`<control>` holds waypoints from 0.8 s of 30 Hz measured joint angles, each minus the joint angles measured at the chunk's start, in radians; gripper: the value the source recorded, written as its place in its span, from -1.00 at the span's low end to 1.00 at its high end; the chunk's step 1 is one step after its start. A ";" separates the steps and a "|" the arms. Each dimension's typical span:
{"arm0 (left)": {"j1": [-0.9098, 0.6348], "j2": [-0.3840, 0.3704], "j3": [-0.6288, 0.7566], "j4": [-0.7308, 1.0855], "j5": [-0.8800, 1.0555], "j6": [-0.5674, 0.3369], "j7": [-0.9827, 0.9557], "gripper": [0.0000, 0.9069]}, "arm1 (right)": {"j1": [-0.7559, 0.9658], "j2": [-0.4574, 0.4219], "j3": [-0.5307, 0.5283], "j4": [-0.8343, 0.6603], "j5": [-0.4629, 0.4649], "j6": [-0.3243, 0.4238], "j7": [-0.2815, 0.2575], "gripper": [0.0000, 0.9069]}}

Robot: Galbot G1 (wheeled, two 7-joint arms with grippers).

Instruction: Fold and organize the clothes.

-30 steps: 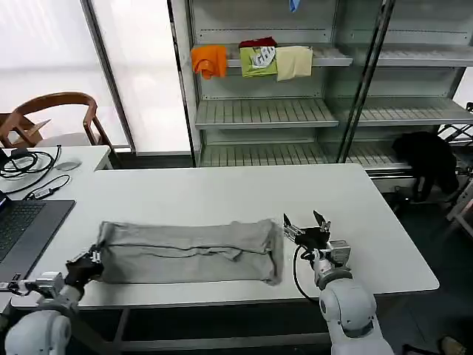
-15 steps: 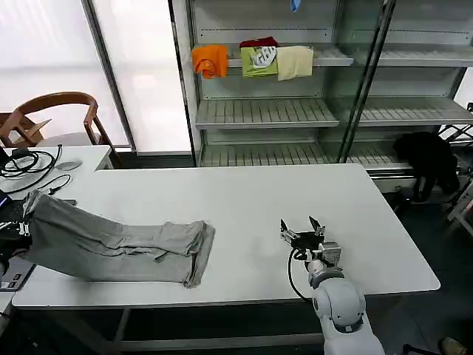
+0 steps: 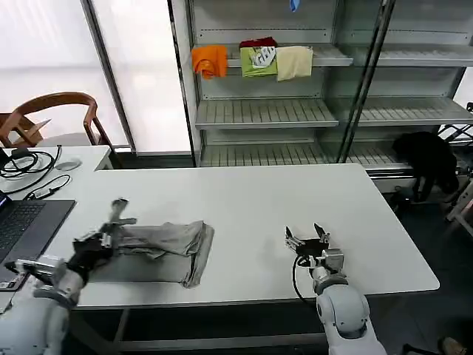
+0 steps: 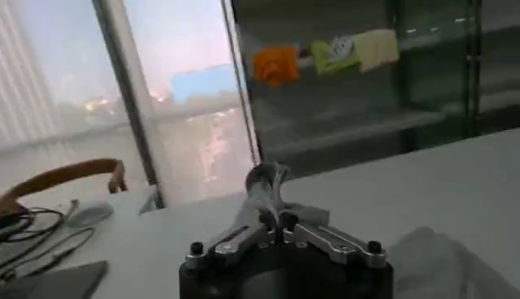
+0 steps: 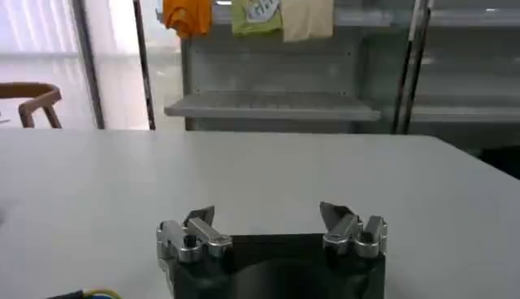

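A light grey shirt [image 3: 168,248] lies bunched in a long fold on the left half of the white table [image 3: 244,192]. My left gripper [image 3: 109,231] is at its left end, shut on a pinch of the grey fabric and holding that end lifted above the rest. In the left wrist view the jaws [image 4: 279,221] are closed and a tuft of the shirt [image 4: 264,180] stands up from them. My right gripper [image 3: 307,238] rests low over bare table to the right of the shirt, open and holding nothing; in the right wrist view [image 5: 272,223] its fingers stand wide apart.
A laptop [image 3: 22,225] and cables [image 3: 26,166] sit at the table's left end, with a wooden chair [image 3: 55,111] behind. The shelf unit beyond holds orange [image 3: 209,61], green [image 3: 259,61] and cream [image 3: 294,62] folded garments. A black bundle [image 3: 427,159] lies at the far right.
My left gripper has swung in from the table's far left edge toward the right, carrying the shirt's left end with it, so the shirt looks shorter. The right gripper has hardly moved.
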 measured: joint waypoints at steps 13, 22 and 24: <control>-0.028 -0.092 0.199 0.057 0.038 0.013 -0.084 -0.98 | -0.004 0.001 -0.001 -0.013 0.000 0.008 -0.001 1.00; -0.049 -0.132 0.274 0.103 0.040 0.016 -0.125 -0.93 | 0.003 0.008 -0.008 -0.023 -0.004 0.009 -0.002 1.00; -0.053 -0.141 0.288 0.107 0.041 0.016 -0.133 1.00 | 0.003 0.009 -0.008 -0.023 -0.005 0.009 -0.002 1.00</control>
